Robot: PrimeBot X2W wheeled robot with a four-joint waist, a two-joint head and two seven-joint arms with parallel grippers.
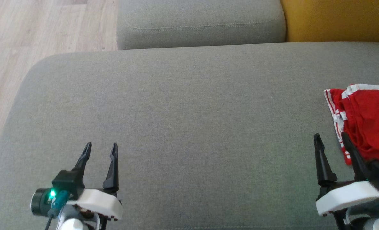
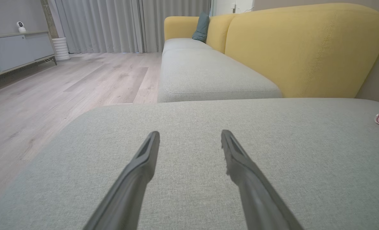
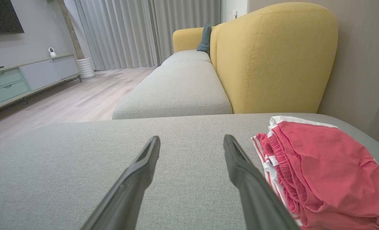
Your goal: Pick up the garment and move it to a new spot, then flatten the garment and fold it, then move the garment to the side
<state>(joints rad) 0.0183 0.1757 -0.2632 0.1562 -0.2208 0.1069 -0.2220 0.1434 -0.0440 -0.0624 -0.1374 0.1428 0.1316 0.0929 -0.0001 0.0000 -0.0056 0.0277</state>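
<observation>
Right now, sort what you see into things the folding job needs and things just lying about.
Job: red garment, grey cushion under it, left end effector, right end effector, both open.
Lying about: teal pillow, white camera, cabinet, yellow backrest.

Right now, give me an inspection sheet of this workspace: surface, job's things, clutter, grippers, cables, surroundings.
Surface: grey sofa cushion, flat.
Job's things: red garment with white stripes, folded in a stack at the cushion's right side.
Clutter: nothing seen.
Grippers: left gripper open, holding nothing; right gripper open, close beside the garment, contact unclear.
Cables: teal-plugged cable at the left wrist camera.
Surroundings: wood floor, yellow backrest, curtains, low cabinet.
</observation>
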